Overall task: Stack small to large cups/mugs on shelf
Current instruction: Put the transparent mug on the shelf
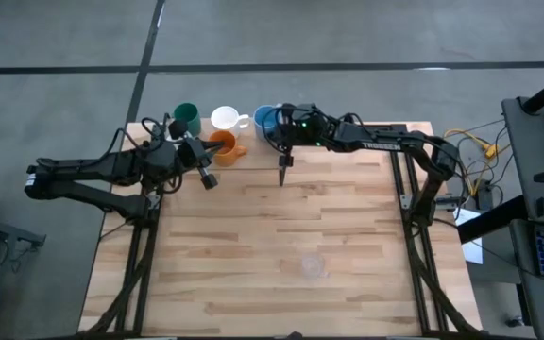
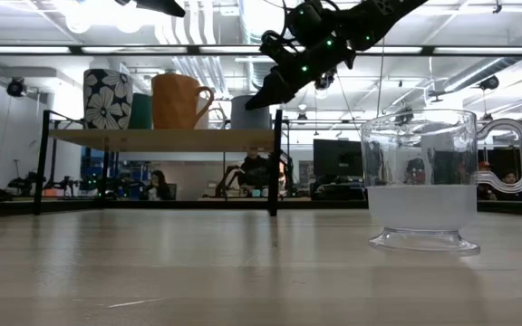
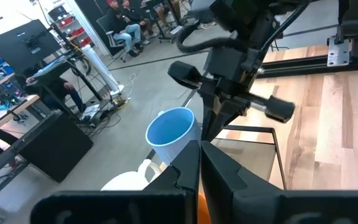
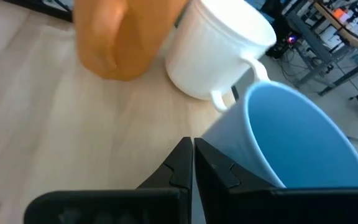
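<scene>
The right gripper [image 1: 282,179], shut tight and empty just beside the light blue cup [image 1: 266,119], could knock it off the shelf [image 2: 161,139].

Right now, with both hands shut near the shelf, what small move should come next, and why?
Probably swing the right hand toward the clear cup: it stands alone on the tabletop, while the orange cup, white cup and blue cup already sit on the shelf.

The high view is looking straight down over the whole worktop [image 1: 281,236]. The low view is facing level across it from its surface. Each wrist view is looking closely past its own pincer; both are sharing the light blue cup [image 3: 171,132].
</scene>
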Controlling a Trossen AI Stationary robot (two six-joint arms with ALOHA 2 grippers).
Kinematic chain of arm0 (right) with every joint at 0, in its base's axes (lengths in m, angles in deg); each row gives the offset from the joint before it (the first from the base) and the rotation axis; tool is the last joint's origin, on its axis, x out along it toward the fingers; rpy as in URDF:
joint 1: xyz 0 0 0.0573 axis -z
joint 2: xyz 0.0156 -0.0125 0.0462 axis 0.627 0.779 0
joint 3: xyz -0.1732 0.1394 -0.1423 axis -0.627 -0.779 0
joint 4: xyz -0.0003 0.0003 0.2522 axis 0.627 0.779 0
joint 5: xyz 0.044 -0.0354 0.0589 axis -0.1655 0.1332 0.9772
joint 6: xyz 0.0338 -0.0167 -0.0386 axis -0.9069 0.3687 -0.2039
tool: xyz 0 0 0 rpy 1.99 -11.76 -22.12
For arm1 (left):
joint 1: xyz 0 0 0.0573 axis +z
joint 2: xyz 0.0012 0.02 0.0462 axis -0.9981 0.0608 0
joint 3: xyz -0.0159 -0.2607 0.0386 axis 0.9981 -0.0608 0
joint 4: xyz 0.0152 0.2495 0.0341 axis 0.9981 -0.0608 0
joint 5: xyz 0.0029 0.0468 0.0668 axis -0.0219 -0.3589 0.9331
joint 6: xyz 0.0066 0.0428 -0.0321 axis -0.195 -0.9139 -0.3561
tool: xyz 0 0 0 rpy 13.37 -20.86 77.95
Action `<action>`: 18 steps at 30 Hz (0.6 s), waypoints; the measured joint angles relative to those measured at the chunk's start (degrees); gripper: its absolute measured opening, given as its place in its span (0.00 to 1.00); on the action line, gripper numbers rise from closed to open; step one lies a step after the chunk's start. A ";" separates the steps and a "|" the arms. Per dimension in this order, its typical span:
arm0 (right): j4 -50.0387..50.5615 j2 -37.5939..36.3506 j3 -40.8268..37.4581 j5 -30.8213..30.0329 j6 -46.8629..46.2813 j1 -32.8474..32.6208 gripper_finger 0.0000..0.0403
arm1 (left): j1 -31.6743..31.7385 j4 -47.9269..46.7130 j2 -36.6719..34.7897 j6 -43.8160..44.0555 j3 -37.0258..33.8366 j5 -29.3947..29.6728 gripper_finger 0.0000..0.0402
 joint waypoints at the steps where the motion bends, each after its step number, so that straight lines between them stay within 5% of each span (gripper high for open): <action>1: 0.24 -0.37 0.00 0.00 0.05 -0.27 0.02 | 0.01 0.05 0.00 0.03 -0.19 0.00 0.00; 8: 4.21 -4.08 -1.26 0.00 -0.01 -2.80 0.02 | -0.05 3.87 -0.71 0.12 -4.10 -0.54 0.00; 18: 16.81 -12.37 -2.38 0.02 -6.90 -11.11 0.02 | -2.14 12.93 -4.20 0.11 -9.73 -10.24 0.00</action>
